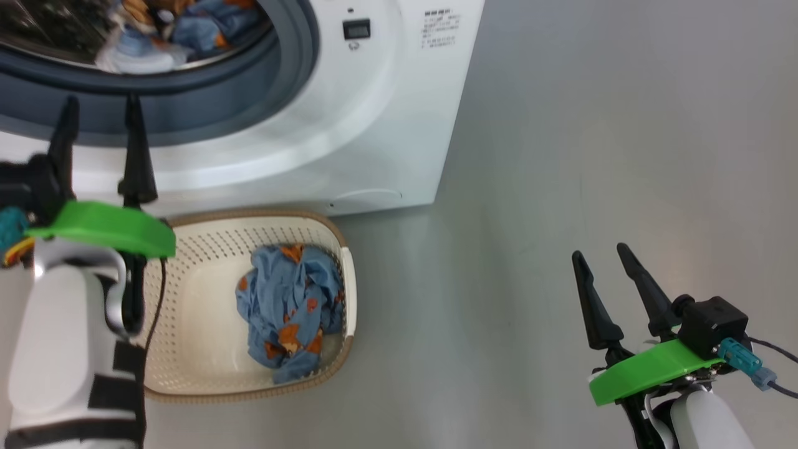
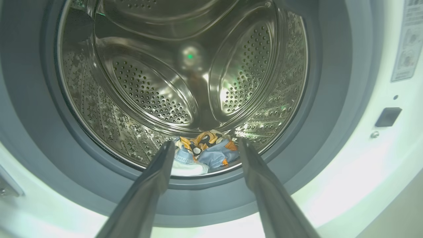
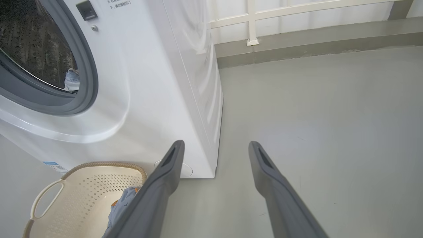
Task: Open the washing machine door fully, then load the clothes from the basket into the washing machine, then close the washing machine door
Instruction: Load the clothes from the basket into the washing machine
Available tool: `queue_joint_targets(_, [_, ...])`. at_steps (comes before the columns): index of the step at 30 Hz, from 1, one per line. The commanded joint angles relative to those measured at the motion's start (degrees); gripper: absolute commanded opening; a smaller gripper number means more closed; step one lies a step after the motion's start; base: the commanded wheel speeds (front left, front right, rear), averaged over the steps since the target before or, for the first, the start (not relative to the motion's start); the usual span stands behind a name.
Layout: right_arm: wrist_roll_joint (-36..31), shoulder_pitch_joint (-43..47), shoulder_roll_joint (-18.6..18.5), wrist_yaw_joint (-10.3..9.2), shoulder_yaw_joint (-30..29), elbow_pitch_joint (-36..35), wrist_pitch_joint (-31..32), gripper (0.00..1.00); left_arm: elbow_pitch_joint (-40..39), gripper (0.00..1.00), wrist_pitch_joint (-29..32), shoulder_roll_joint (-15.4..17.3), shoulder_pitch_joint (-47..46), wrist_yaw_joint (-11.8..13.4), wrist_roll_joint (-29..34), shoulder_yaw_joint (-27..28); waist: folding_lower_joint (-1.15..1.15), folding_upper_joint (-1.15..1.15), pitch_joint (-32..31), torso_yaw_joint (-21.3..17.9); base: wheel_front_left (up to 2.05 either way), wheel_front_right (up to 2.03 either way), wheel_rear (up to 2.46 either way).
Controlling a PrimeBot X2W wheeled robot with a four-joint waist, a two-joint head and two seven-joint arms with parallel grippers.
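Fingers (image 2: 157, 178) of left gripper (image 2: 204, 142) apart, empty, facing drum (image 2: 148, 92) (right gripper (image 3: 214, 143) also apart and empty, but facing bare floor).

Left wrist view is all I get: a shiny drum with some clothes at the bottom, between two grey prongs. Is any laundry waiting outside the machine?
Observer: Yes. The head view shows a blue garment with orange prints lying in the basket, on the floor in front of the washing machine.
Operator: Is the other arm carrying anything?
Observer: No. The right gripper hovers open and empty over bare floor, to the right of the machine.
Operator: What lies beyond the machine?
Observer: In the right wrist view, a white railing above a low grey kerb.
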Motion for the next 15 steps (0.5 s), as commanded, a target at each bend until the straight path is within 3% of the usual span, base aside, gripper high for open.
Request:
queue_joint_targets(1, [-0.41,1.38,-0.04,0.09,1.29,-0.95,-0.28,1.00,-2.36,1.00,-0.12,1.91,1.95,-0.14,0.34,1.48,0.00,0.00,-3.24,0.66,0.00,0.00,0.00])
queue_joint_targets(15, [-0.77,3.82,-0.41,0.09,1.91,0.02,-0.28,1.00,-11.27,1.00,-0.12,0.40,15.81,-0.53,-0.17,3.19,0.00,0.00,-10.21,1.25,0.00,0.00,0.00])
